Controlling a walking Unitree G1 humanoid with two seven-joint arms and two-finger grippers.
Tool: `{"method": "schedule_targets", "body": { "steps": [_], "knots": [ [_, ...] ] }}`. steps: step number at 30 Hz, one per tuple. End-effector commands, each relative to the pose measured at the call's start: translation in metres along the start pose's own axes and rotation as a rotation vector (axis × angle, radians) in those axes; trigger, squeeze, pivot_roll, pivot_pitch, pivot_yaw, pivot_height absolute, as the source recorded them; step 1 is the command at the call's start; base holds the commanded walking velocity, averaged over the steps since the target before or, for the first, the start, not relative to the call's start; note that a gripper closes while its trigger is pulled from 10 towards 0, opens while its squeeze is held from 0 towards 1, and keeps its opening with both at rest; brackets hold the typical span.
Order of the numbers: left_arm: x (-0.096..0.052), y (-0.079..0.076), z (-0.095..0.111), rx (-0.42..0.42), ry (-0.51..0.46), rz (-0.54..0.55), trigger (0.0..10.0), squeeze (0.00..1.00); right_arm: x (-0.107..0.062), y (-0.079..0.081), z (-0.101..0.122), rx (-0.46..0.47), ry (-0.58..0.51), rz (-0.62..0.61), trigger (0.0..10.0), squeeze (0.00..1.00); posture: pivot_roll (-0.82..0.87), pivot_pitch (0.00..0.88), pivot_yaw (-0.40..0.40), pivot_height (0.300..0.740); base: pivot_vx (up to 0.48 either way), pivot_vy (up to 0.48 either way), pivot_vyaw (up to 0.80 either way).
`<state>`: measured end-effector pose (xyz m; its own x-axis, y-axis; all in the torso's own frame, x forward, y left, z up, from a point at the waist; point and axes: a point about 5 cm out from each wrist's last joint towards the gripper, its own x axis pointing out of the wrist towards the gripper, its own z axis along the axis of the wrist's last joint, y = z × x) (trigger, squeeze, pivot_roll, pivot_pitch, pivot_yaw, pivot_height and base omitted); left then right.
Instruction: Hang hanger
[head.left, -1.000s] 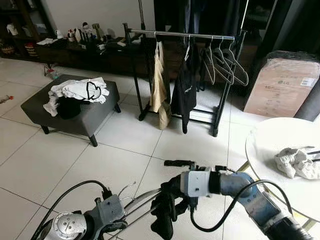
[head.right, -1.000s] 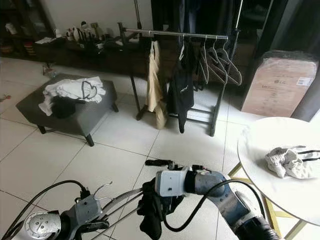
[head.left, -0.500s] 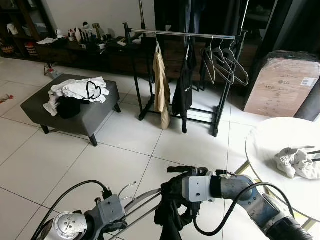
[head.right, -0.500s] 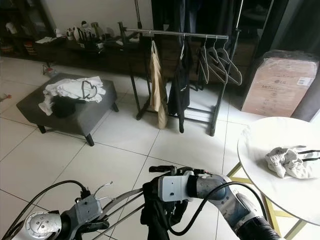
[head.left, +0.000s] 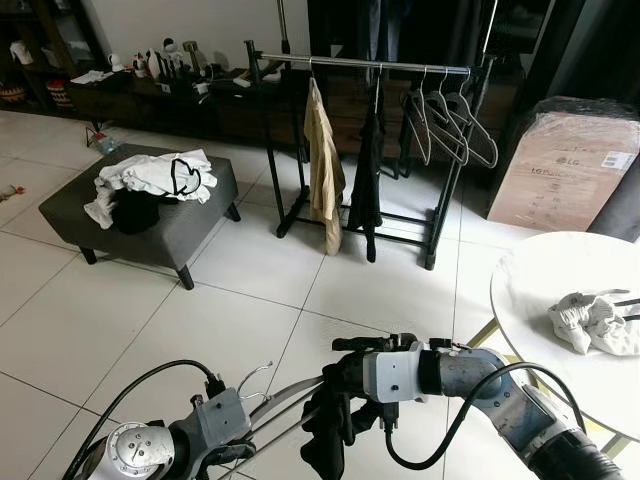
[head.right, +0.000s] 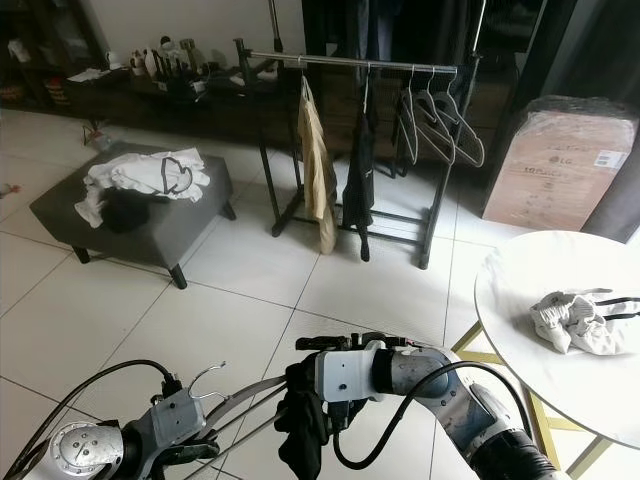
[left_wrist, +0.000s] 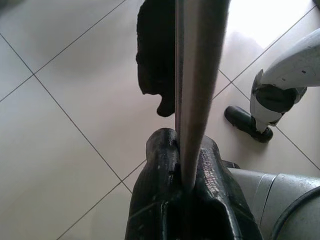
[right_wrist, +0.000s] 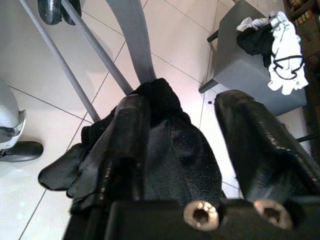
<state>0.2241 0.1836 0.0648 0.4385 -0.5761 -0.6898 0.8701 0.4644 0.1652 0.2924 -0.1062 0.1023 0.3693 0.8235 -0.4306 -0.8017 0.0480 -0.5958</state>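
Hanger (head.left: 285, 400) is a stiff, light grey frame with a limp black garment (head.left: 325, 430) draped on it; the soft load probably swings and slips, so a hold on the rigid bar suits best.

Eye views: it sits low in front, well apart from the rack (head.left: 365, 66).

Left wrist view: left gripper (left_wrist: 186, 187) pinches the bar.

Right wrist view: right gripper (right_wrist: 200, 137) is spread around the cloth.

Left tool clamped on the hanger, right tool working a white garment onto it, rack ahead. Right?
Not quite: the garment is black, not white, as the right wrist view shows between the right tool's fingers. The rest holds: the left tool is clamped on the hanger, and the rack stands ahead.
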Motion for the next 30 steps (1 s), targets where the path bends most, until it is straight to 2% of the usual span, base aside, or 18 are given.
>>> {"method": "schedule_targets", "body": {
  "steps": [1, 8, 9, 11, 12, 23, 24, 25, 30],
  "knots": [
    [-0.002, 0.001, 0.005, 0.016, -0.013, 0.003, 10.0, 0.0, 0.001, -0.002, 0.002, -0.004, -0.017, 0.002, 0.0, 0.0, -0.02, 0.139, 0.022, 0.74, 0.0, 0.0, 0.0],
    [-0.003, 0.001, 0.006, 0.021, -0.013, 0.002, 10.0, 0.0, 0.001, 0.002, -0.001, 0.003, -0.005, 0.032, 0.0, 0.0, -0.02, 0.145, 0.02, 0.74, 0.0, 0.0, 0.0],
    [-0.003, 0.0, 0.006, 0.02, -0.013, 0.002, 10.0, 0.0, 0.001, 0.004, -0.002, 0.004, 0.003, 0.041, 2.2, 0.0, -0.02, 0.146, 0.02, 0.74, 0.0, 0.0, 0.0],
    [-0.003, 0.0, 0.006, 0.02, -0.013, 0.002, 10.0, 0.0, 0.001, 0.005, -0.003, 0.005, 0.006, 0.045, 2.2, 0.0, -0.02, 0.146, 0.02, 0.74, 0.0, 0.0, 0.0],
    [-0.003, 0.0, 0.006, 0.02, -0.013, 0.001, 10.0, 0.0, 0.001, 0.007, -0.005, 0.003, 0.018, 0.052, 10.0, 0.0, -0.02, 0.147, 0.02, 0.74, 0.0, 0.0, 0.0],
    [-0.002, -0.001, 0.006, 0.021, -0.012, -0.002, 10.0, 0.0, 0.005, 0.007, -0.006, 0.007, 0.024, 0.051, 10.0, 0.0, -0.02, 0.147, 0.021, 0.74, 0.0, 0.0, 0.0],
    [-0.002, 0.0, 0.006, 0.021, -0.012, -0.001, 10.0, 0.0, 0.005, 0.006, -0.005, 0.009, 0.02, 0.047, 9.2, 0.0, -0.02, 0.146, 0.021, 0.74, 0.0, 0.0, 0.0],
    [-0.002, 0.0, 0.007, 0.021, -0.012, 0.0, 10.0, 0.0, 0.005, 0.006, -0.005, 0.011, 0.017, 0.044, 0.0, 0.0, -0.02, 0.146, 0.021, 0.74, 0.0, 0.0, 0.0],
    [-0.002, 0.001, 0.007, 0.024, -0.01, 0.001, 10.0, 0.0, 0.005, 0.003, -0.004, 0.01, 0.01, 0.03, 0.0, 0.0, -0.02, 0.143, 0.023, 0.74, 0.0, 0.0, 0.0]
  ]
}}
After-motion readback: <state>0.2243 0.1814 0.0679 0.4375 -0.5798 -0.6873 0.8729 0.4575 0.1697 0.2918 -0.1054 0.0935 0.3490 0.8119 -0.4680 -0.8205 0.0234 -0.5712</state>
